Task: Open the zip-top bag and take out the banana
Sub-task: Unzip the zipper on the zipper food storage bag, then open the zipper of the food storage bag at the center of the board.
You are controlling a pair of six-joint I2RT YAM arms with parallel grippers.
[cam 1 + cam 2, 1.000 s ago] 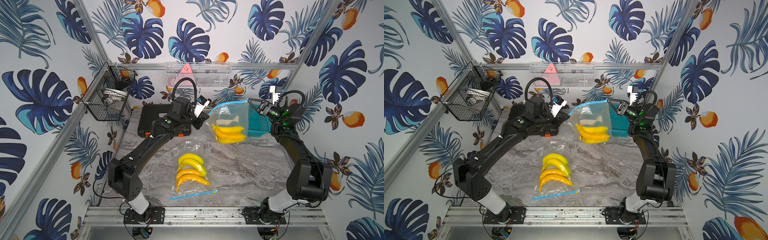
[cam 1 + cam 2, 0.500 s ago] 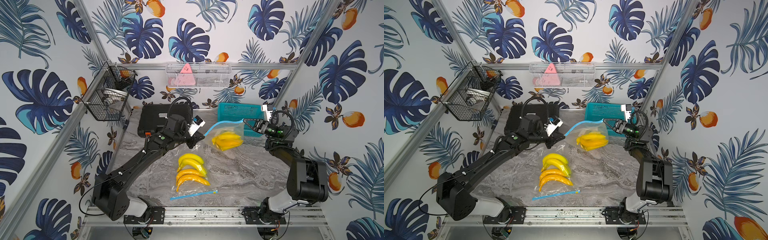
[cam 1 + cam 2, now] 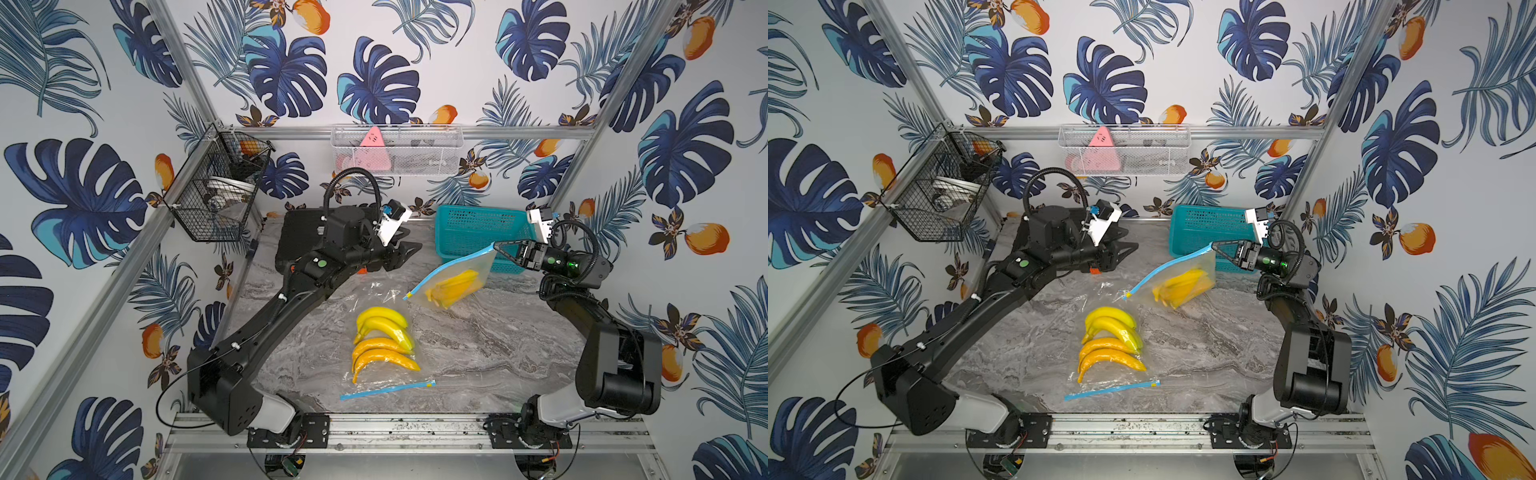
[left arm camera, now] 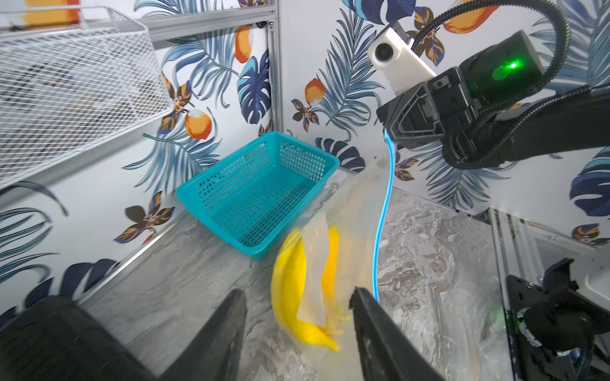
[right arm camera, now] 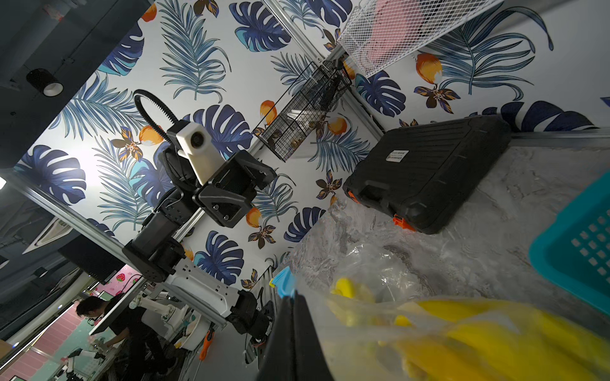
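The zip-top bag [image 3: 467, 268] [image 3: 1187, 276] hangs slanted from my right gripper [image 3: 496, 246] [image 3: 1214, 245], which is shut on the corner of its blue zip strip [image 4: 384, 214]. Its low end rests on the marble table [image 3: 478, 345]. Yellow bananas [image 3: 455, 284] [image 4: 290, 280] lie bunched inside it. In the right wrist view the jaws [image 5: 292, 298] pinch the blue corner, with the bag [image 5: 379, 323] beside them. My left gripper [image 3: 415, 247] [image 3: 1133, 248] [image 4: 297, 292] is open and empty, a short way from the bag. I cannot tell whether the zip is open.
A second clear bag with several bananas [image 3: 382, 340] lies flat mid-table, its blue zip [image 3: 386, 390] toward the front. A teal basket [image 3: 473, 224] stands at the back right, a black case [image 3: 299, 232] at the back left. Wire baskets [image 3: 216, 199] [image 3: 395, 149] hang on the walls.
Both grippers lowered the bag from its raised position. The left gripper then let go of the zip edge, opened and drew back; the bag now sags from the right gripper onto the table.
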